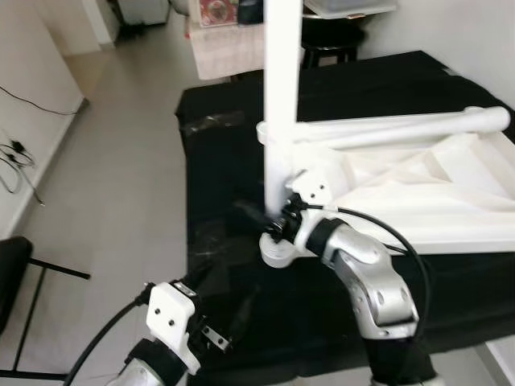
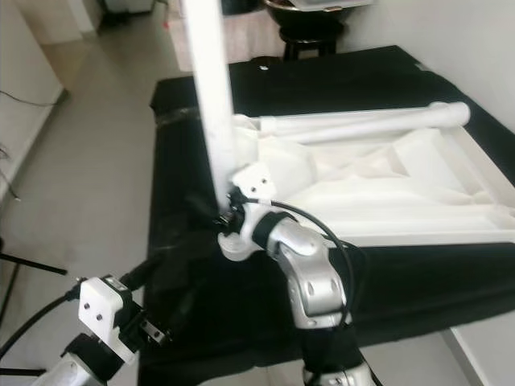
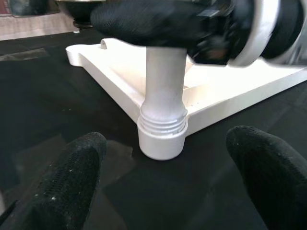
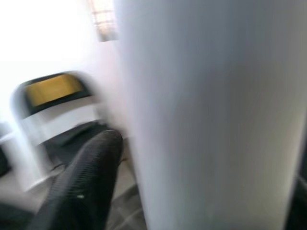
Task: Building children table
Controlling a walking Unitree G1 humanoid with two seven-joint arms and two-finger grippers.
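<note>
Now our right gripper (image 1: 272,219) is open around the white table leg (image 1: 282,96) standing in the upside-down tabletop (image 1: 451,211), while our left gripper (image 3: 163,177) waits open nearby.

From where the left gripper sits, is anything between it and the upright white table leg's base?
Nothing visible. The open left gripper faces the white plastic leg's threaded base across bare black cloth. The right gripper is open around the leg higher up, above that path.
</note>
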